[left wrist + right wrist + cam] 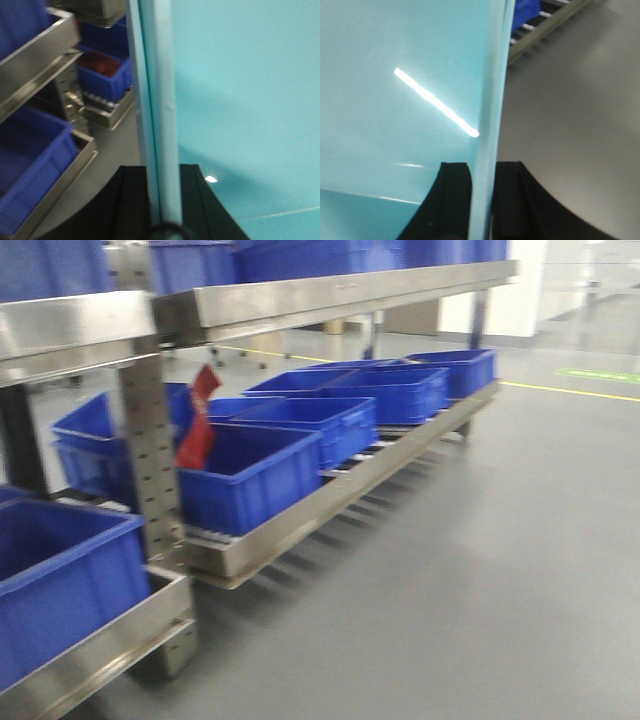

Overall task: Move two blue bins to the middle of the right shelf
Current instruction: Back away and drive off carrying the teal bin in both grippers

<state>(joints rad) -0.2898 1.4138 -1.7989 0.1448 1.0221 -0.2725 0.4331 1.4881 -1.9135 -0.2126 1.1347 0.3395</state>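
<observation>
When you check the exterior front-facing view, note the stainless steel shelf rack (300,300) running from lower left to upper right over a grey floor (480,580). Its lowest tier carries a row of open-topped blue plastic bins (250,480), set one behind another and close together. More blue bins stand on the tier above, cut off by the top edge. A foreground blue bin (60,580) sits on the adjoining rack section at lower left. A red tag (200,420) hangs just beside the perforated steel post (150,440). A yellow floor line (570,390) crosses the background. This view is slightly blurred.

In the left wrist-mounted view, locate the left gripper (161,172). Its black jaws stand on either side of an upright wall of a pale turquoise plastic bin (240,100) and are clamped on that wall. The bin's smooth inner face fills the right half of the view. Rack tiers with blue bins lie to the left; one bin there holds red contents (97,62) that you cannot identify.

In the right wrist-mounted view, locate the right gripper (482,170). Its jaws are likewise clamped on a wall of the pale turquoise plastic bin (395,100), whose inner face fills the left half and bears a bright light streak. Grey floor lies to the right, and a corner of the rack shows at the top.
</observation>
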